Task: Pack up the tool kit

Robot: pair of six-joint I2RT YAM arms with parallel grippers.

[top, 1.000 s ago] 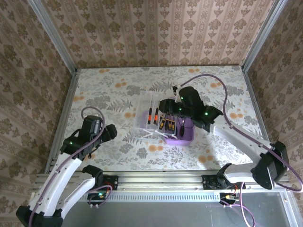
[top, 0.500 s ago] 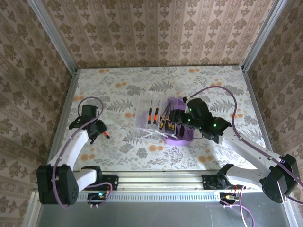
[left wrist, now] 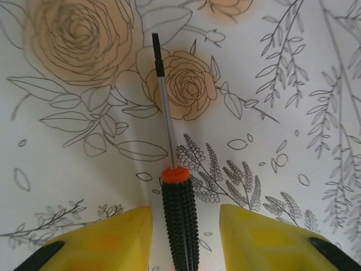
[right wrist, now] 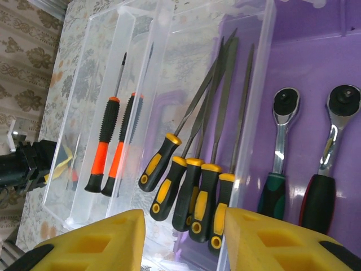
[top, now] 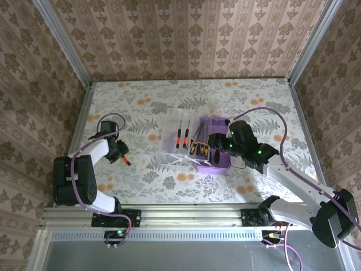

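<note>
Loose screwdriver [left wrist: 175, 175] — lies flat on the flowered table [left wrist: 293, 84], well to the left of the purple box [top: 224, 165], tip pointing away from the left wrist camera. The left gripper [left wrist: 184, 237] is down over it with its jaws parted, one yellow finger on each side of the black knurled handle. A strip of table shows on both sides, so by my reading there is no contact yet.

The right gripper [right wrist: 183, 234] hangs over the box's left side, jaws spread, nothing between them. The clear tray [right wrist: 84, 113] sits against the left of the box and holds two orange-and-black screwdrivers [right wrist: 101, 147] side by side. Its compartment nearer the box holds yellow-handled files [right wrist: 204, 197]. Two ratchets [right wrist: 281, 141] lie in the box itself.

Handling, judged: the driver looks light and rigid — thin steel shaft, fat ribbed handle.
- Where to grip: across the handle at mid-length, behind the orange collar. The knurling should give the pads bite, and most of the weight sits there, so it ought not to swing.
- What to avoid: the shaft, which is thin and smooth and likely to roll or slip out of a pinch.
- Risks: the round body may roll sideways if one finger touches first. It lies low, so the fingers must come nearly down to the table.
</note>
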